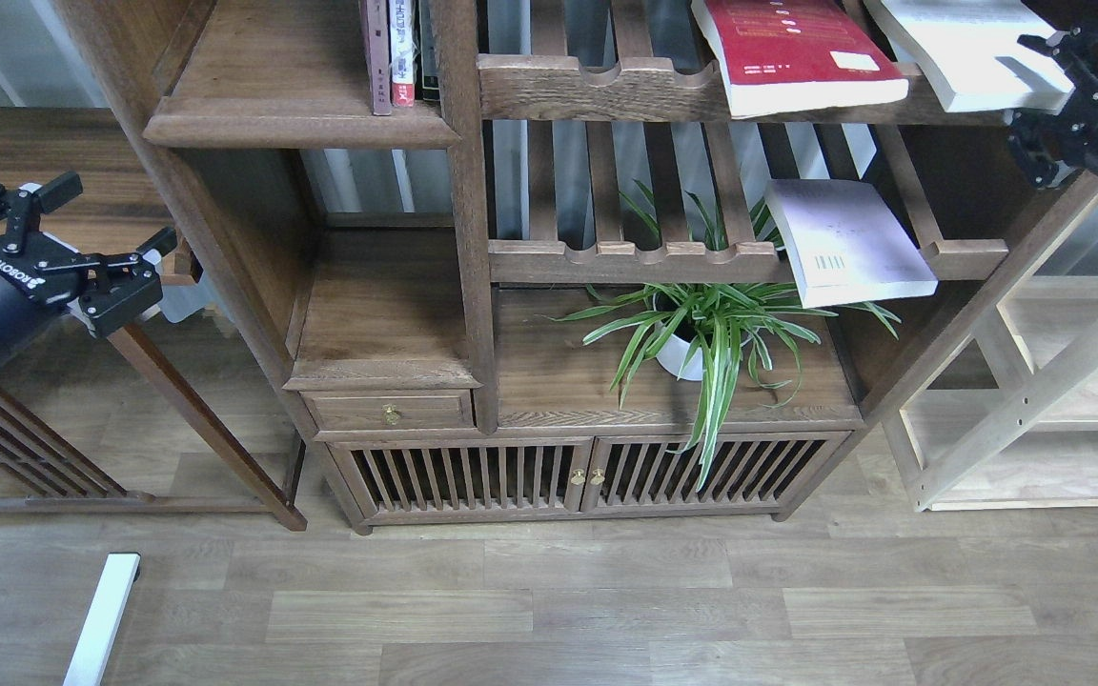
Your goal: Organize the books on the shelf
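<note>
Potted spider plant (pixel 701 329) (white pot) above slatted cabinet doors (pixel 587 476).

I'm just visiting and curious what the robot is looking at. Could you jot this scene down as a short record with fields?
red book: lying on upper slatted rack
white book: upper rack, right of the red one
lavender book: lying on lower slatted rack
solid shelf: holds thin upright books
plant: white pot, under lower rack
left gripper: open, empty
right gripper: by white book, state unclear
</note>
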Tool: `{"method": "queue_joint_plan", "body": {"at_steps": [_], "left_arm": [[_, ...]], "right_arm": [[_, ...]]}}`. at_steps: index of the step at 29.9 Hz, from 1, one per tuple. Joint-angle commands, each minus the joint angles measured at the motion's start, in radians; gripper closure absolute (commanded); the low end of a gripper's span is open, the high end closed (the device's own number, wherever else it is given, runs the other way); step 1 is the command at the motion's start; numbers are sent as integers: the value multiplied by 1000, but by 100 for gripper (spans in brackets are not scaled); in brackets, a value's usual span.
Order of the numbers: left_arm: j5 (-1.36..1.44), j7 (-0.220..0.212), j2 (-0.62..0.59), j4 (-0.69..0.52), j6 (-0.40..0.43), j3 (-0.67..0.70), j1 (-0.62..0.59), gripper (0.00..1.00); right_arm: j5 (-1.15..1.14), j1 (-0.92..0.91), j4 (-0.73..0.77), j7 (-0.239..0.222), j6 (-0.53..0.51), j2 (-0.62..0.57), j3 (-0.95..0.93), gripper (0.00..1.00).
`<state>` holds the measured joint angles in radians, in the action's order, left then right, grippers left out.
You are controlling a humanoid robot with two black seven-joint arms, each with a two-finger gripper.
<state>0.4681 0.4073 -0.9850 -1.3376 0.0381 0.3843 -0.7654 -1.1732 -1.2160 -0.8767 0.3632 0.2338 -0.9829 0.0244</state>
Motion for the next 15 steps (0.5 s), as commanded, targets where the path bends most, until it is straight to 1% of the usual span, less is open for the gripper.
{"method": "queue_joint_plan", "body": {"at_steps": [1,3,7,10,13,15], "left_arm": [[-2,1,-3,0,-6,-1,0,0],[-2,1,-3,0,-15,-4,2,0],[-2,1,-1,0,-18,-9,9,0],[-2,2,-1,0,-24,-9,17,0],[-3,4,-3,0,-26,-9,26,0],[-3,4,-3,0,-27,-7,37,0]], "right_arm": [[13,-23,15,11,-88,0,-11,96],[30,-33,15,7,-122,-10,-15,99],[90,-36,12,-1,-146,-20,-20,100],[159,-36,-4,5,-163,-48,-24,100],[198,-36,-39,20,-165,-89,-34,100],[205,-36,-79,51,-174,-131,-43,100]]}}
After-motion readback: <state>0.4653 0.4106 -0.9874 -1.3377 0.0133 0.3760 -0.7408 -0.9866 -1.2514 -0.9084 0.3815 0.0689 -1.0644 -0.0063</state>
